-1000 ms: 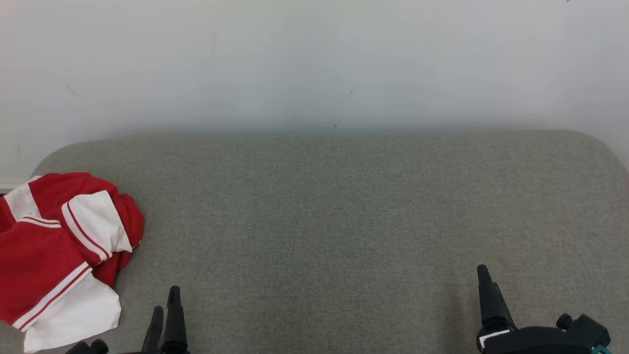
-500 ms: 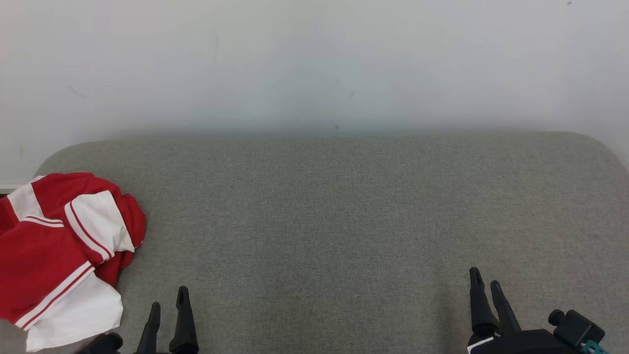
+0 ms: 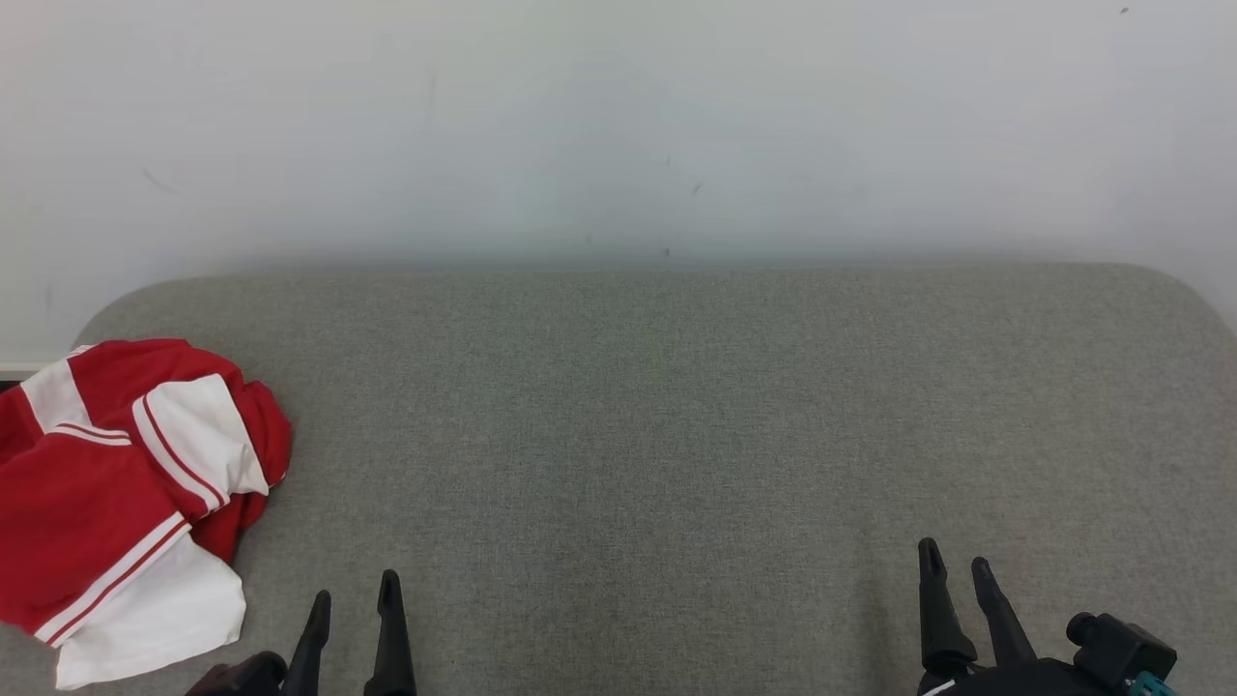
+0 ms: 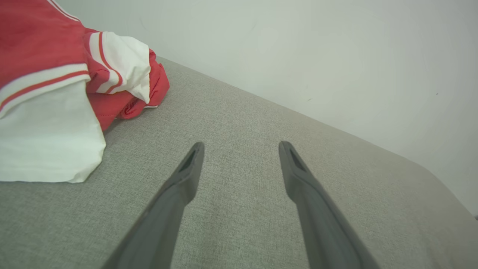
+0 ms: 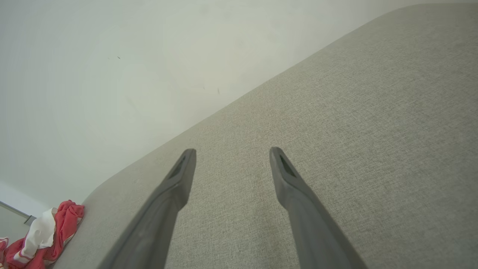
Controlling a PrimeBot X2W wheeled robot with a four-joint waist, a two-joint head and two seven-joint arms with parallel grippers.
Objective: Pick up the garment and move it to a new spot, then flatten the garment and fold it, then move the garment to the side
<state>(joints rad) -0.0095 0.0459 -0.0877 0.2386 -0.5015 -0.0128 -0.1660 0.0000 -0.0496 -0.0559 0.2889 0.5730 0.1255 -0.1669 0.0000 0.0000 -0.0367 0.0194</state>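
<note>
The garment (image 3: 126, 503), red with white panels and stripes, lies crumpled at the far left of the grey padded bench (image 3: 676, 406). Its left side runs out of the head view, so it may hang over the edge. The left pincer (image 3: 356, 590) hovers just beside the garment's white hem, spread and holding nothing. The right pincer (image 3: 955, 556) is well apart at the bench's right, also spread and empty. A pale wall (image 3: 618, 126) stands behind.

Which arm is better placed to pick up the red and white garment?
Left, probably: the left gripper is open beside the garment; the right gripper is far on the other side.
</note>
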